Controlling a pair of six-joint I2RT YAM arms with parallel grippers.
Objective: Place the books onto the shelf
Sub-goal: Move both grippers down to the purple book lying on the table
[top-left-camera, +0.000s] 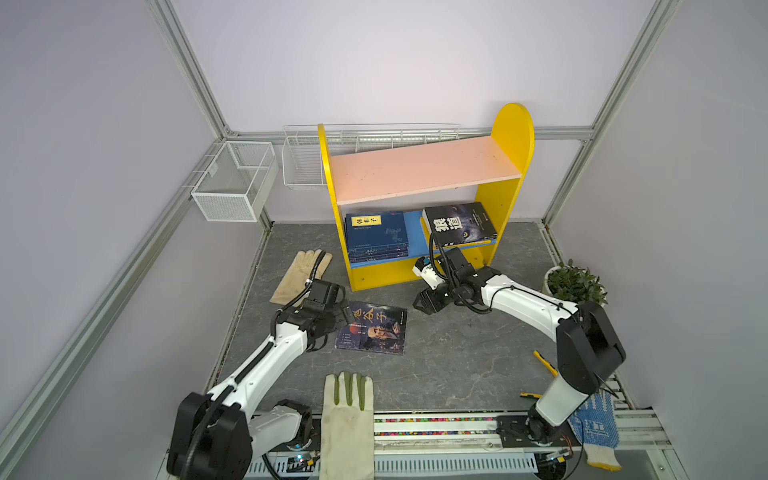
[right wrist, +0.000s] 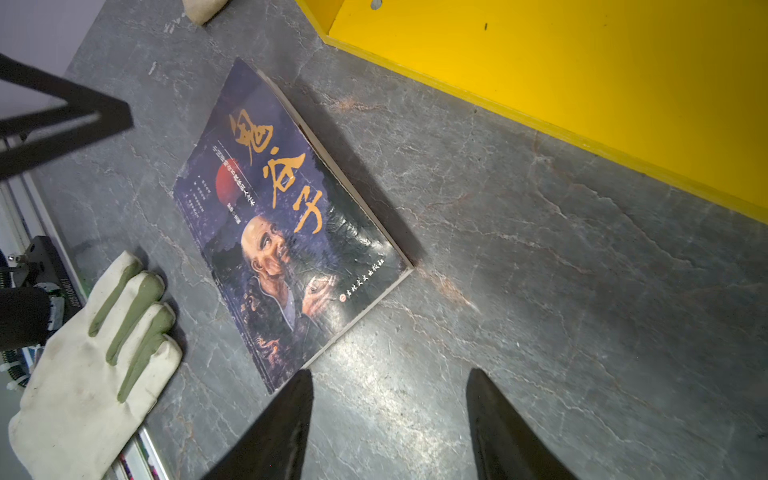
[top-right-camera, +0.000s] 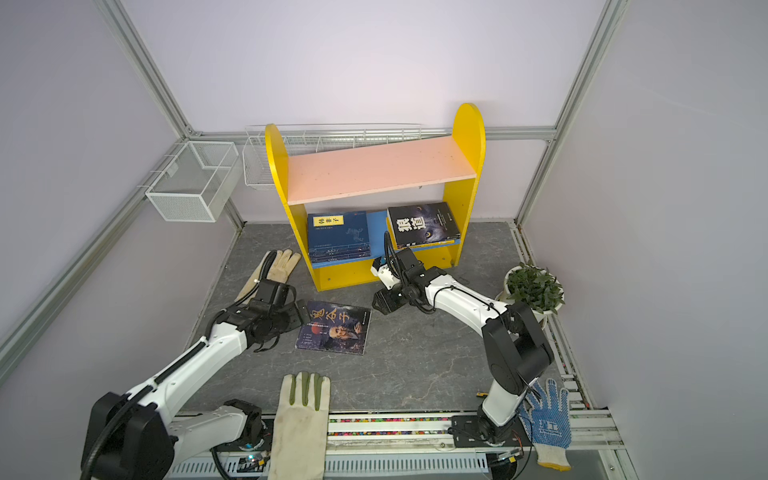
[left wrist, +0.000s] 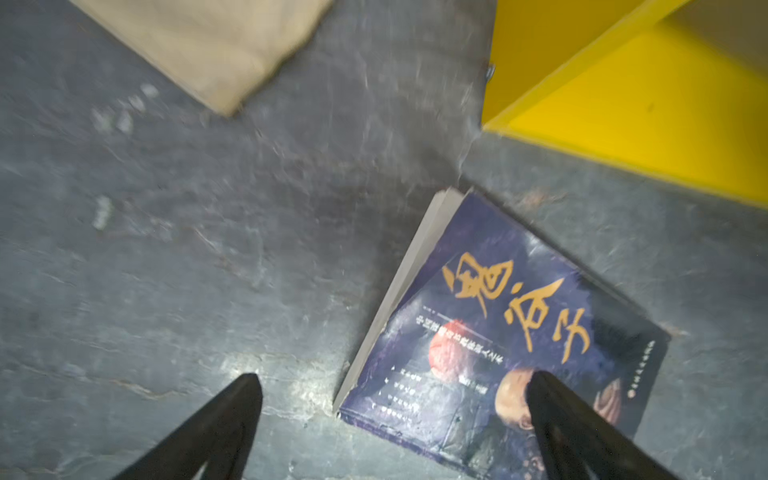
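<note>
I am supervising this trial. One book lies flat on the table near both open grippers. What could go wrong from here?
The dark book lies flat, and the open left gripper straddles only its edge; a finger may slip over the cover or lift just some pages.
The open right gripper hangs close; the arms could collide.
The lower board already holds the navy stack and black book, which an insertion could shove.

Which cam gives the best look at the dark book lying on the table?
Right wrist: the dark book is large and sharp, with its cover almost fully visible. Left wrist shows it blurred and cut off at the edge. Both top views show it small.
</note>
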